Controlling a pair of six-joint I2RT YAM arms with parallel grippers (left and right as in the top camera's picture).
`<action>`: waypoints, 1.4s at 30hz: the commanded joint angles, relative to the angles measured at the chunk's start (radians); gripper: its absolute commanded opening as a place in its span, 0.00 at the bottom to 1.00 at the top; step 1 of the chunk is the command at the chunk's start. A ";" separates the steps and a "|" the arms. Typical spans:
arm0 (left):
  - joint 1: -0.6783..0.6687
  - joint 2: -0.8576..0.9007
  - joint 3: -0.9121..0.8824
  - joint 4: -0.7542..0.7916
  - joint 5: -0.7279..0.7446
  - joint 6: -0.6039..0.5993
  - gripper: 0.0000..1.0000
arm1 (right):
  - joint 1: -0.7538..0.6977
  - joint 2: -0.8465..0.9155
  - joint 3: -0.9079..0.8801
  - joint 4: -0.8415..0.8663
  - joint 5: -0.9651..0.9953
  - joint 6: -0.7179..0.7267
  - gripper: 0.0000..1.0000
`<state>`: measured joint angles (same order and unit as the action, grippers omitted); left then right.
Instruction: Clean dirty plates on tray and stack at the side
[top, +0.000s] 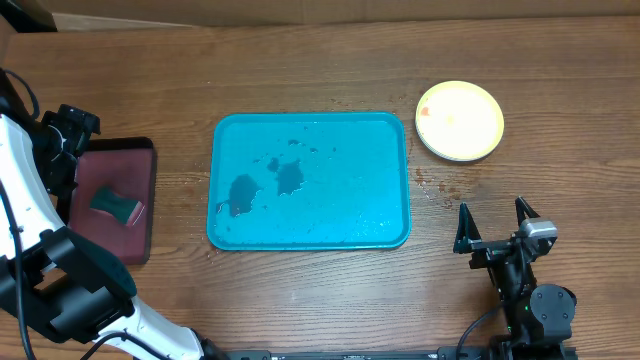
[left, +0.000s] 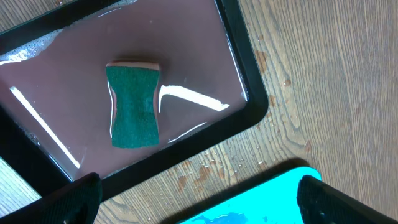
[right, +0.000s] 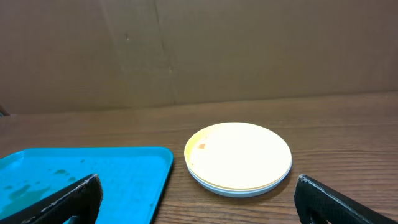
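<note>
The plates (top: 459, 121) stand in one stack on the table, right of the turquoise tray (top: 385, 225); the yellow-green one is on top with a small reddish spot near its left rim. The right wrist view shows the stack (right: 239, 157) with a pale plate rim under the top one. The tray holds only water patches and shows in the right wrist view (right: 124, 171) and left wrist view (left: 267, 199). My right gripper (top: 493, 232) is open and empty, near the front edge, short of the stack. My left gripper (left: 199, 198) is open and empty over the maroon tray.
A dark maroon, black-rimmed tray (top: 140, 150) sits at the far left with a green sponge (top: 115, 204) on it; the left wrist view shows the sponge (left: 133, 104) lying in a wet film. Water drops dot the wood right of the turquoise tray (top: 432, 185). A cardboard wall stands behind.
</note>
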<state>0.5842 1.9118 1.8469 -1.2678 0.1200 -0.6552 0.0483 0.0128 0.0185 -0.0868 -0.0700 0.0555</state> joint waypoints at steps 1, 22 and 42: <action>-0.002 -0.011 0.014 0.001 0.001 0.004 1.00 | -0.003 -0.010 -0.010 0.006 0.013 -0.004 1.00; -0.178 -0.318 -0.209 0.025 -0.158 0.163 1.00 | -0.003 -0.010 -0.010 0.006 0.013 -0.004 1.00; -0.443 -1.316 -1.400 1.034 -0.163 0.345 1.00 | -0.003 -0.010 -0.010 0.006 0.013 -0.004 1.00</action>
<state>0.1692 0.7055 0.5907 -0.3573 -0.0391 -0.3328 0.0475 0.0113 0.0185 -0.0872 -0.0700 0.0551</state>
